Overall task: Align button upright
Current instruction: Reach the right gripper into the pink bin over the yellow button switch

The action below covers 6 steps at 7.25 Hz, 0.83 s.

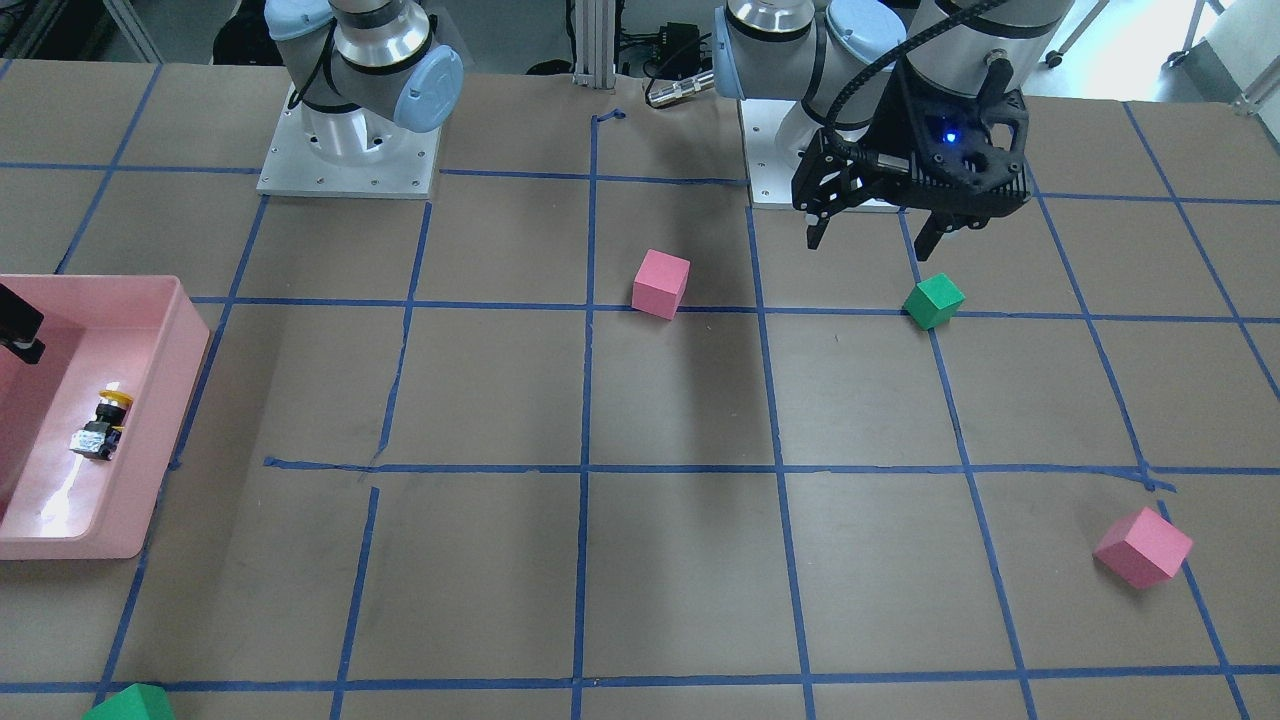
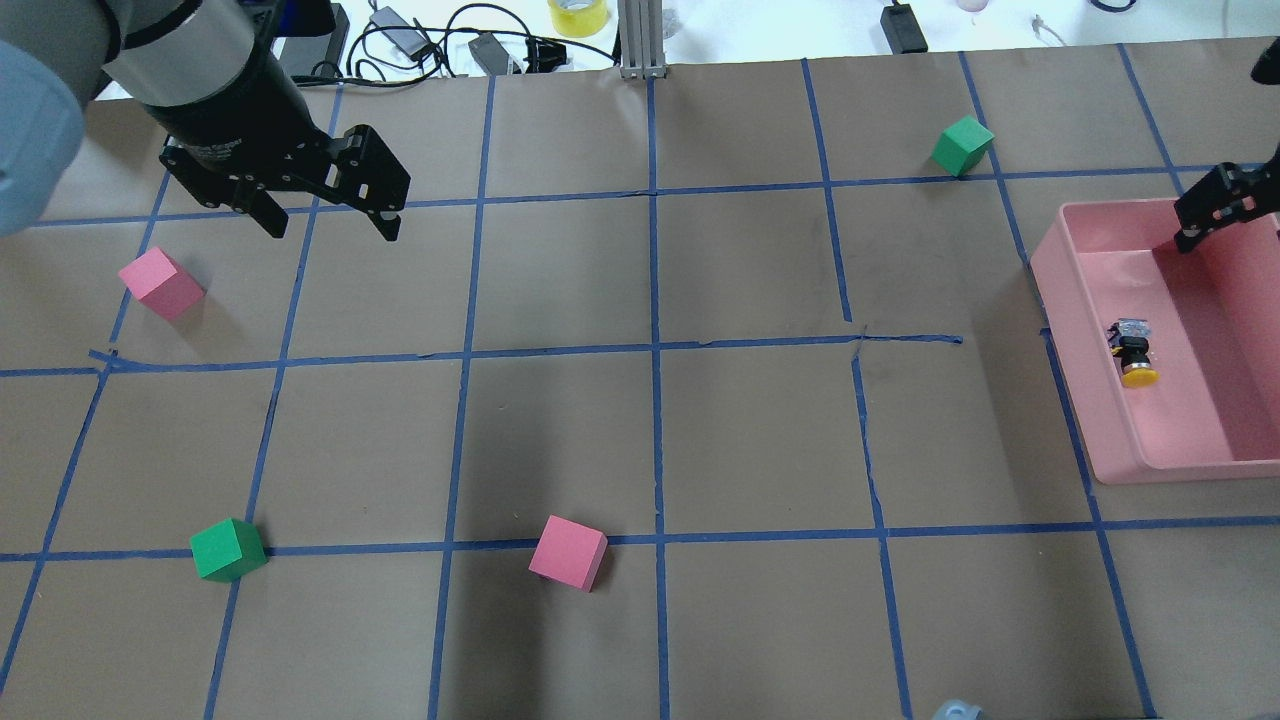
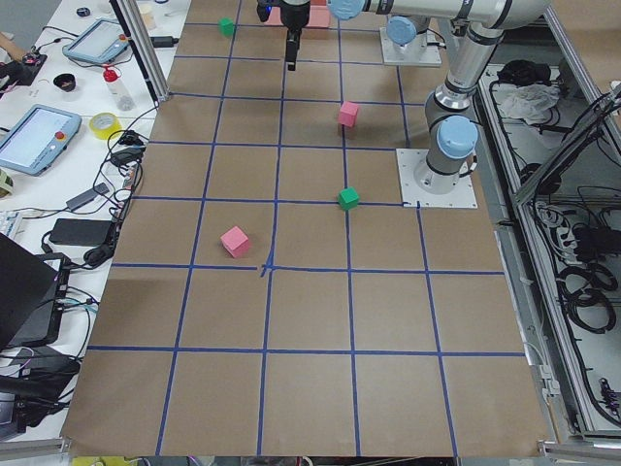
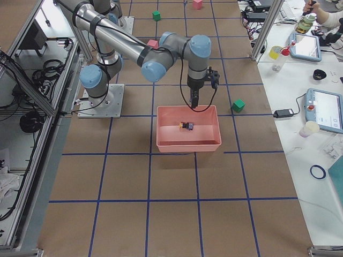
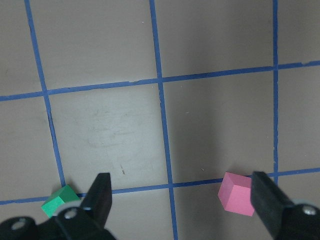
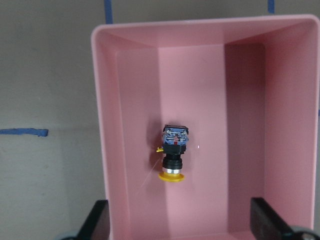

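The button (image 6: 173,152) lies on its side on the floor of the pink bin (image 6: 110,150), its yellow cap pointing toward the table's near edge. It also shows in the overhead view (image 2: 1133,352) and the front view (image 1: 103,425). My right gripper (image 6: 179,202) is open and empty, held above the bin's far end (image 2: 1215,205), apart from the button. My left gripper (image 2: 325,220) is open and empty, held above the table far from the bin; it also shows in the front view (image 1: 870,235).
The bin (image 2: 1070,330) stands at the table's right side. Two pink cubes (image 2: 161,283) (image 2: 568,552) and two green cubes (image 2: 228,549) (image 2: 963,145) lie scattered on the brown, blue-taped table. Cables and a tape roll lie past the far edge.
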Motion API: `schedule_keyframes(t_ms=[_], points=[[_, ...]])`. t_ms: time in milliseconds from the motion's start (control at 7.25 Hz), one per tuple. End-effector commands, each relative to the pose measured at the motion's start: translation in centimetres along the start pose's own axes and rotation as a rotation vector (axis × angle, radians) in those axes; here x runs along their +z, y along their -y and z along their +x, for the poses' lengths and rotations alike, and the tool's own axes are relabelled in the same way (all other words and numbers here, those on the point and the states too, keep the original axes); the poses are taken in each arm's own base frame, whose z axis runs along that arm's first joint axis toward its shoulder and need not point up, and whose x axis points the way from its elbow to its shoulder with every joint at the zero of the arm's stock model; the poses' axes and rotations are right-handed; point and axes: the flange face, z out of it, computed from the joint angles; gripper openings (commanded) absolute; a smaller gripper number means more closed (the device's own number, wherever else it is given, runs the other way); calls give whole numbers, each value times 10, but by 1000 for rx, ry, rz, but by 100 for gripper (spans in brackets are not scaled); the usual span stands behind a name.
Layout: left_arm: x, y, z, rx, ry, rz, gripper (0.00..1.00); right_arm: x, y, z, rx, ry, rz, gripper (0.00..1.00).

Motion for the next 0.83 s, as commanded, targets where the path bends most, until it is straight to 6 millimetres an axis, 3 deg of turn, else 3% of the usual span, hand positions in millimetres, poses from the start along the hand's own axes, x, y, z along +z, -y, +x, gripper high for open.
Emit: schedule_keyframes(t_ms=[0, 138, 690], points=[[0, 0, 0, 0, -1, 1, 100, 44, 6, 21, -10, 8, -12, 100], [0, 0, 0, 0, -1, 1, 100, 72, 9, 24, -7, 20, -46, 100], [0, 0, 0, 0, -1, 3, 100, 125, 16, 27, 107, 45, -108, 100]])
